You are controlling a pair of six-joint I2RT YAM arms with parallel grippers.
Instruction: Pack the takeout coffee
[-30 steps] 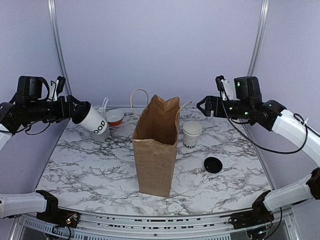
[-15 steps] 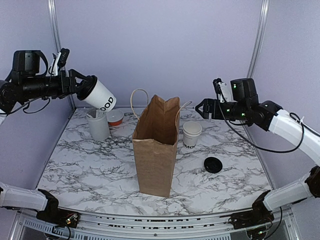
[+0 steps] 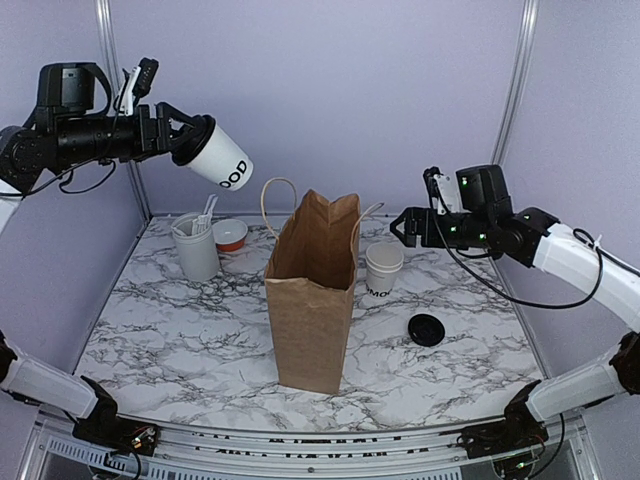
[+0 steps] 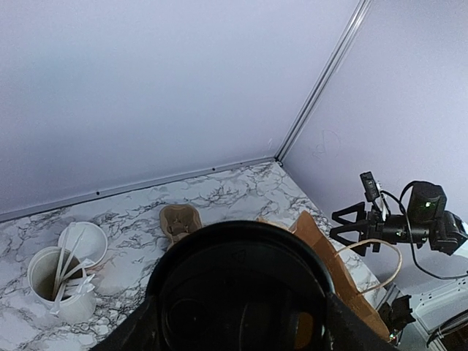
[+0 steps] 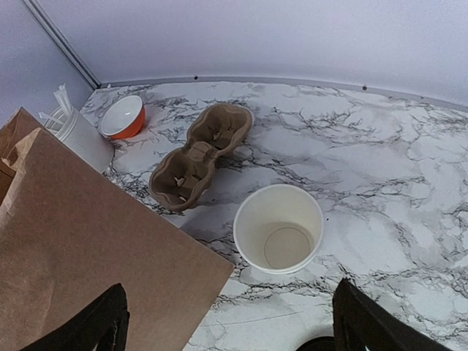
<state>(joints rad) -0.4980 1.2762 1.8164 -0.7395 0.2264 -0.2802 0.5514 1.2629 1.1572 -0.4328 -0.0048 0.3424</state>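
Takeout coffee (image 3: pixel 222 161): white paper cup with black lettering, upper left of the top view, held in the air and tilted, base pointing down toward frame centre.
Left gripper (image 3: pixel 193 140): clamped on the cup's lidded end; the lid (image 4: pixel 241 292) fills the bottom centre of the left wrist view.
Right gripper (image 3: pixel 398 226): fingers spread wide, nothing between them, in the air right of centre.
Paper bag (image 3: pixel 312 290): brown, upright, mouth open, frame centre.
Lidless cup (image 3: pixel 383 268): white, upright, just right of the bag.
Loose black lid (image 3: pixel 427 329): flat on the table, lower right of that cup, apart from it.
Utensil holder (image 3: pixel 195 247): left of the bag, white utensils inside.
Orange bowl (image 3: pixel 230 235): just beside the holder.
Cardboard cup carrier (image 5: pixel 201 157): between bowl and lidless cup.
Marble table (image 3: pixel 180 340): bears all standing items.
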